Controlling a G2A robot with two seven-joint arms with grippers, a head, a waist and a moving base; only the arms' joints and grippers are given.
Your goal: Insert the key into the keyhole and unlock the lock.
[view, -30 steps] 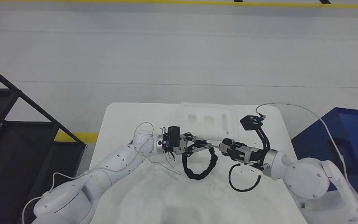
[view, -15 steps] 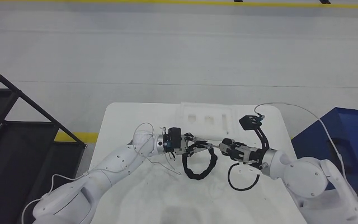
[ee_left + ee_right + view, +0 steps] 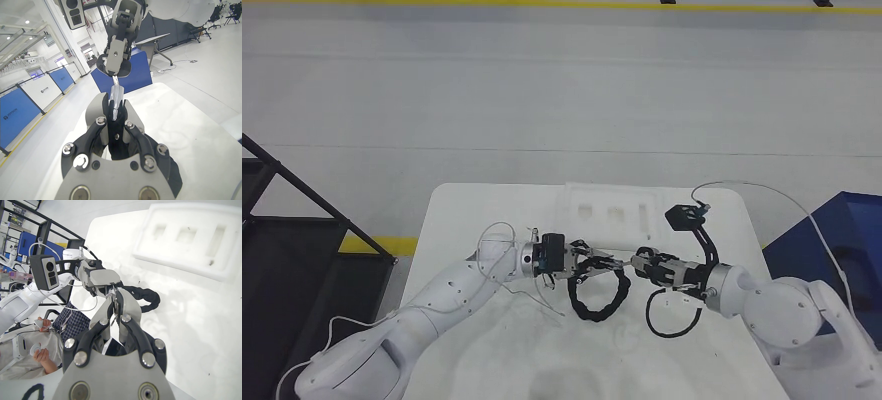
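Mid-frame in the top view, the left pincer point(image 3: 114, 108) pinches the lock point(image 3: 116, 93), the right pincer point(image 3: 114, 302) pinches the key point(image 3: 115, 80), blade meeting the lock's metal end

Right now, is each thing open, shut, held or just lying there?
Left gripper: fingers shut on the black cable lock with a silver cylinder.
Right gripper: fingers shut on the small silver metal key.
Lock: cable looped, apparently closed.
Key: tip at the keyhole, blade mostly outside.
White foam tray: lying flat, untouched.
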